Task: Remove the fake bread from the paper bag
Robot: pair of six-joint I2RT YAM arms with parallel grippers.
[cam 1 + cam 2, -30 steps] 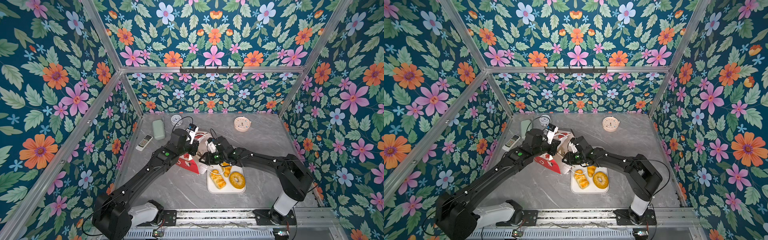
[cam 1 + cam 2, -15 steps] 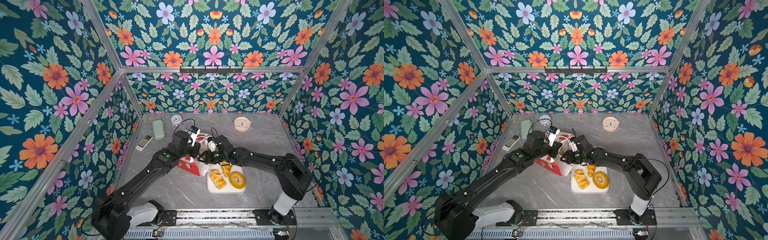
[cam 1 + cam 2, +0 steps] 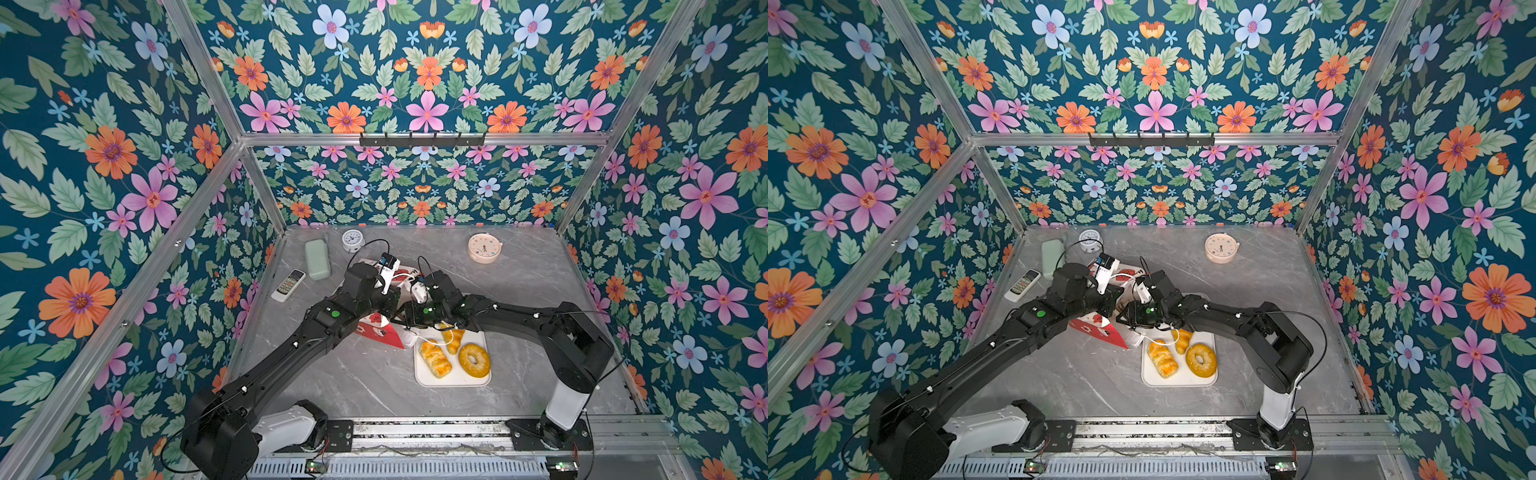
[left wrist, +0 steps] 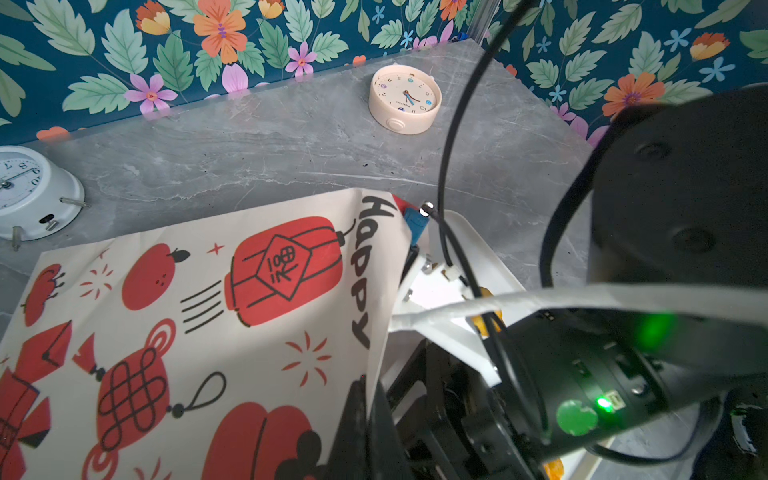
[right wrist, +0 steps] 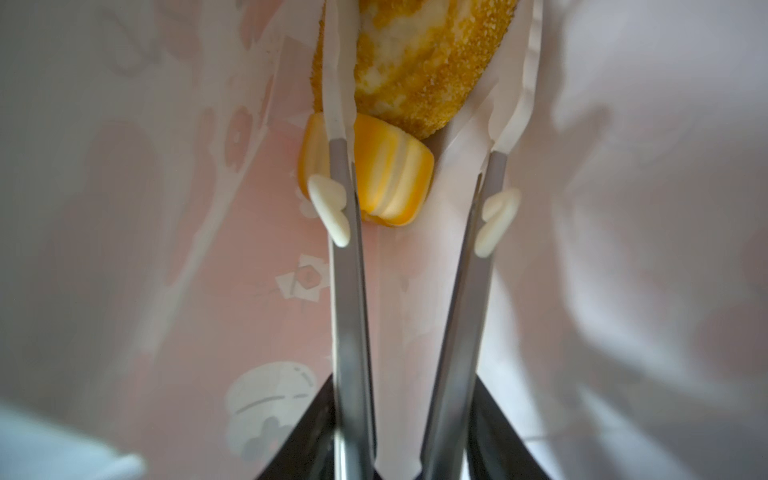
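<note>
Little has shifted in the last second. The paper bag [image 3: 382, 332] still lies mid-table, its mouth pinched by the closed left gripper [image 4: 365, 415]. Inside, the right gripper [image 5: 424, 83] stays half-open astride the seeded loaf [image 5: 415, 62], above the fluted bun [image 5: 390, 178]; whether it grips is unclear. Two breads remain. The grey table [image 3: 519, 291] has floral walls.

Counts:
- toy pastries on white tray [image 3: 453, 380]: 3, namely braided roll [image 3: 435, 358], croissant [image 3: 453, 338], ring bagel [image 3: 474, 360]
- toy pastries inside paper bag [image 3: 380, 330], right wrist view: 2, namely long seeded loaf [image 5: 419, 62], fluted bun [image 5: 386, 176]
- paper bags: 1
- clocks: 2, white [image 3: 353, 241] and cream [image 3: 483, 248]
- remote control [image 3: 288, 285]: 1
- green case [image 3: 317, 259]: 1
- robot arms: 2
</note>
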